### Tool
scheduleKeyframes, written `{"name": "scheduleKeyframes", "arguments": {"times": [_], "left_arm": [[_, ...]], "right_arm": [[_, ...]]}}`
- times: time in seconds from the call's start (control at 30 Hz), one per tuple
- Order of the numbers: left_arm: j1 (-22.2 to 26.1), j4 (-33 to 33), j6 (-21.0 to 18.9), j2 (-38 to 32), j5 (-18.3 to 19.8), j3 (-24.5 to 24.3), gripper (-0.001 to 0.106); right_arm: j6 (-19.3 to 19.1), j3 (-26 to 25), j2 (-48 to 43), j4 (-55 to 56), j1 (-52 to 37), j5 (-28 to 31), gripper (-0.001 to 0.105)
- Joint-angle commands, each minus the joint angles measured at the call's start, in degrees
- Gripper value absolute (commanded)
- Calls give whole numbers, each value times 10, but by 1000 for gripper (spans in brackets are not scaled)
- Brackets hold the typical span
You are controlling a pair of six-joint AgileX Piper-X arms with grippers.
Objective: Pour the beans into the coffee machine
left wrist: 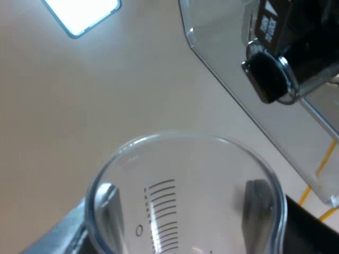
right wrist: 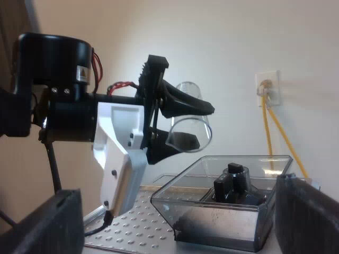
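1. The left gripper (left wrist: 184,209) is clenched on the measuring glass (right wrist: 188,127). One black finger presses on each side of its wall.
2. The glass is clear plastic or glass with a round rim. A ladder of short black measuring lines runs down its side, with a small "0" printed beside them.
3. In the left wrist view the two fingers (left wrist: 108,209) show as dark blurred bars seen through the clear wall.
4. In the right wrist view the glass is tipped far over, roughly on its side. It hangs in the air above the hopper (right wrist: 212,225) and does not touch it.
5. The hopper is a clear box, open at the top, with walls that slope inward. Its lower part looks dark, and I cannot tell whether beans lie there.
6. A black knob (right wrist: 233,182) stands in the middle of the hopper.
7. The hopper sits on the machine's metal top (right wrist: 132,227), which is dotted with small holes.
8. The right gripper (right wrist: 183,211) is released. Its two fingers stand wide apart, level with the hopper, and grasp nothing.
9. On the wall behind, yellow cables (right wrist: 280,132) hang from a socket (right wrist: 266,84).
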Motion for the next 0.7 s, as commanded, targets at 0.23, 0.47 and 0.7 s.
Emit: {"name": "scheduleKeyframes", "arguments": {"times": [0.23,0.47,0.7], "left_arm": [[-1,-5,-284,-50,4,-3,29],[-1,-5,-542,-96,-7,-3,29],[-1,49,-705,-136,-41,-3,29]], "right_arm": [[-10,-3,-4,-8,0,-1,79],[-10,-3,-4,-8,0,-118,79],[-10,-3,-4,-8,0,-170,79]]}}
